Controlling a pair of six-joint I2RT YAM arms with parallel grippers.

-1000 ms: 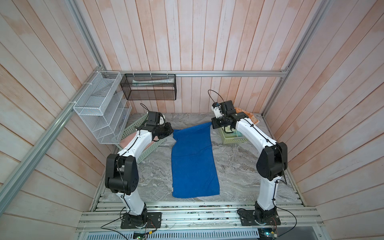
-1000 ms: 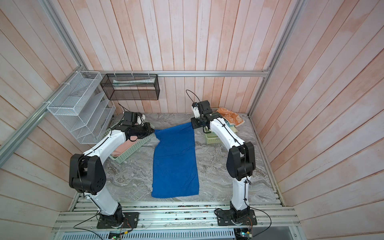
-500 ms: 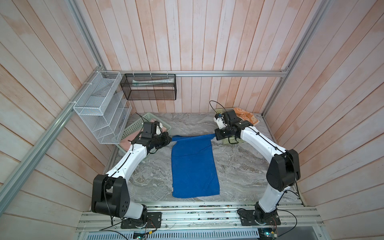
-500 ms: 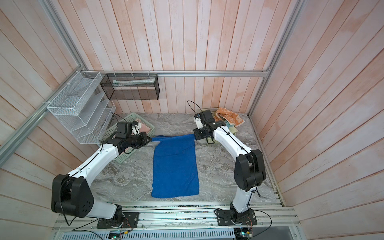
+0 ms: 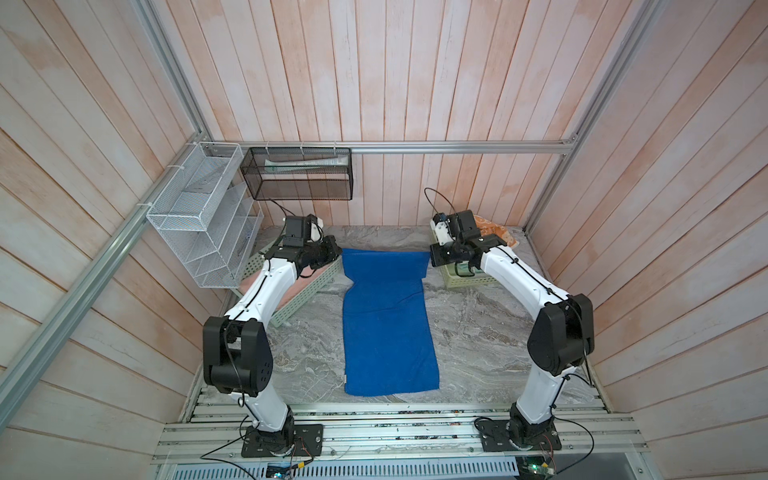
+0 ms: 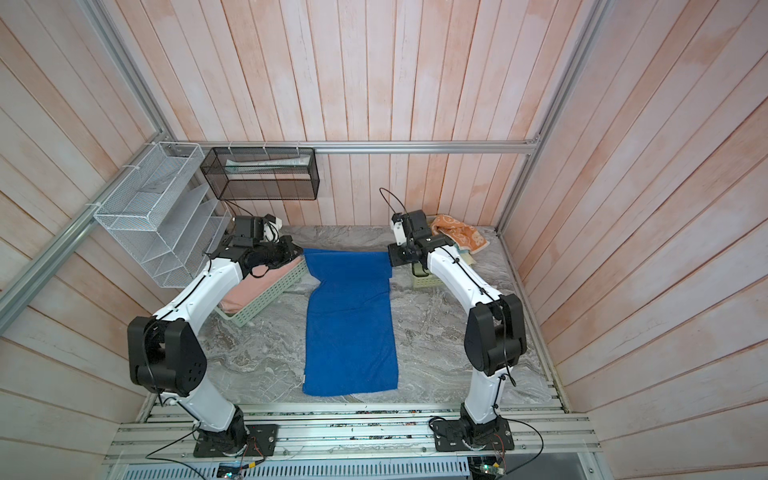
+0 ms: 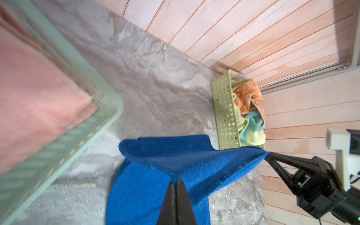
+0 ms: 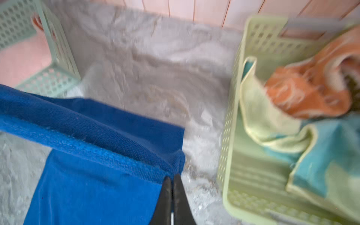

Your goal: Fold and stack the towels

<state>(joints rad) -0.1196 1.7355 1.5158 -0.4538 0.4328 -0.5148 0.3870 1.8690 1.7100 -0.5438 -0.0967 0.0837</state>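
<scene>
Lab booth; aluminium frame (image 5: 457,147), plank walls (image 5: 374,70)

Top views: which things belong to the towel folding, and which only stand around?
Job: blue towel, pink towel, orange towel, yellow towel, left gripper, right gripper, mint basket, yellow-green basket.
Only around: white wire rack, black mesh basket.

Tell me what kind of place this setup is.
Probably a mock bathroom or laundry corner built as a robot test cell: plank walls on aluminium framing, a white wire wall rack, a marble-look counter with a towel basket, and two arms bolted to rails.
</scene>
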